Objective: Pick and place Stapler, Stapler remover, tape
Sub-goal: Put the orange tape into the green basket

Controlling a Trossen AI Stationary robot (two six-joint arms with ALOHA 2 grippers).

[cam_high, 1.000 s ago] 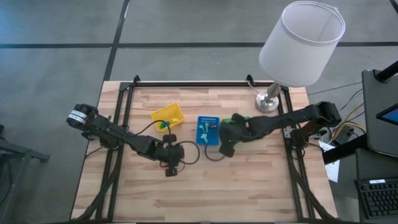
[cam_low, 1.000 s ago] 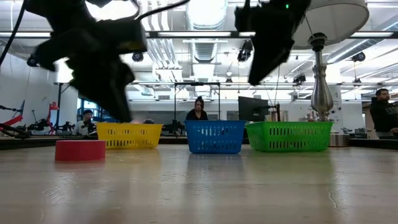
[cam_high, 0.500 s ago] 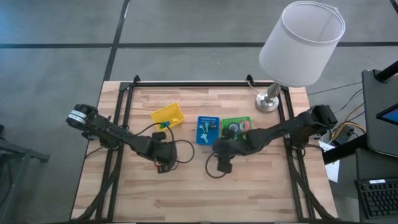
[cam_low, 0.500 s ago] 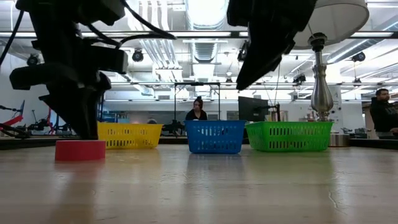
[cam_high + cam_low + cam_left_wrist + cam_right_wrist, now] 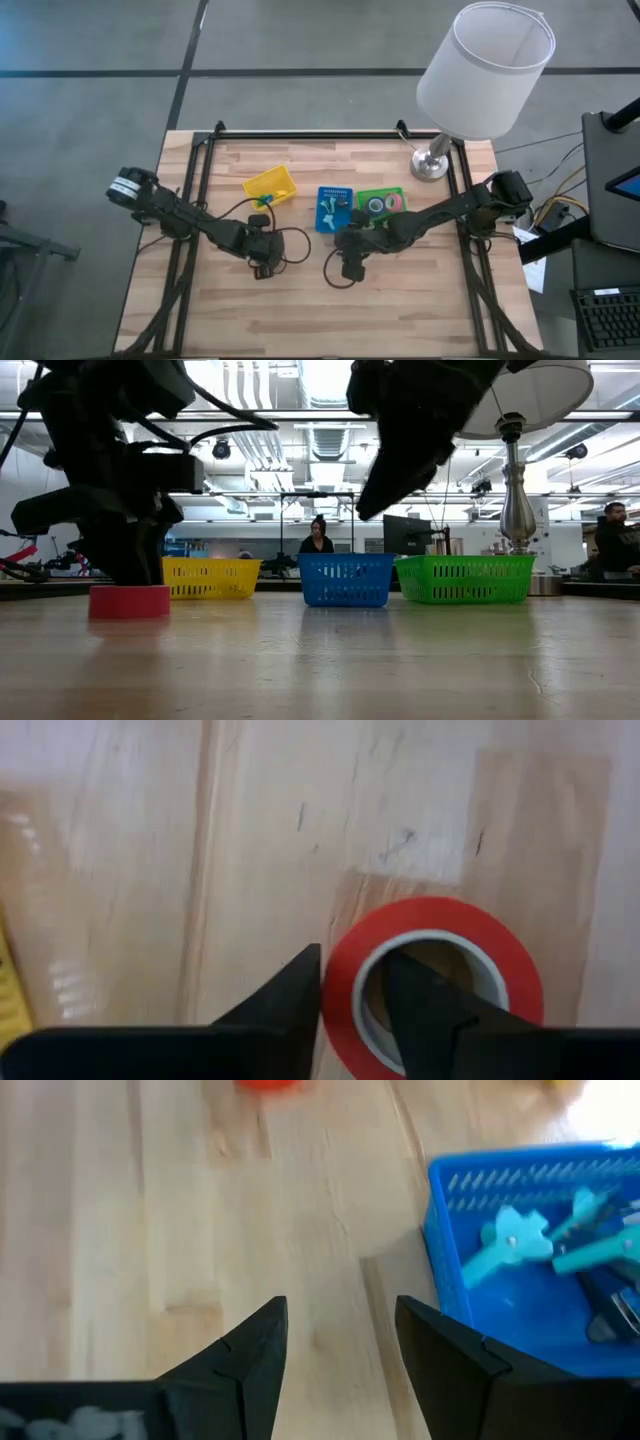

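Note:
A red tape roll (image 5: 500, 945) lies flat on the wooden table (image 5: 420, 300), showing at the left of the low view (image 5: 128, 602). My left gripper (image 5: 350, 970) is down over it (image 5: 262, 268), open, with one finger inside the pale-cored hole and the other outside the ring wall. My right gripper (image 5: 340, 1315) is open and hovers over bare wood just in front of the blue basket (image 5: 352, 268). The blue basket (image 5: 440, 1230) holds light-blue staple removers (image 5: 515, 1240). Two tape rolls (image 5: 376, 206) lie in the green basket (image 5: 380, 190). My left gripper comes down from above, its fingers (image 5: 300, 985) on either side of the red roll's ring wall (image 5: 340, 1000). I cannot tell whether they touch it. The roll lies flat on the table.
Yellow (image 5: 270, 183), blue (image 5: 335, 190) and green baskets stand in a row across the table's middle. A lamp (image 5: 432, 165) with a white shade stands at the far right corner. Free wood lies toward the near edge. People sit in the room beyond (image 5: 318, 538).
My right gripper has left the green basket and moved toward the table's left and near edge, coming to rest in front of the blue basket. My left gripper has come down onto the red tape roll, shifting slightly left. The roll has stayed where it was.

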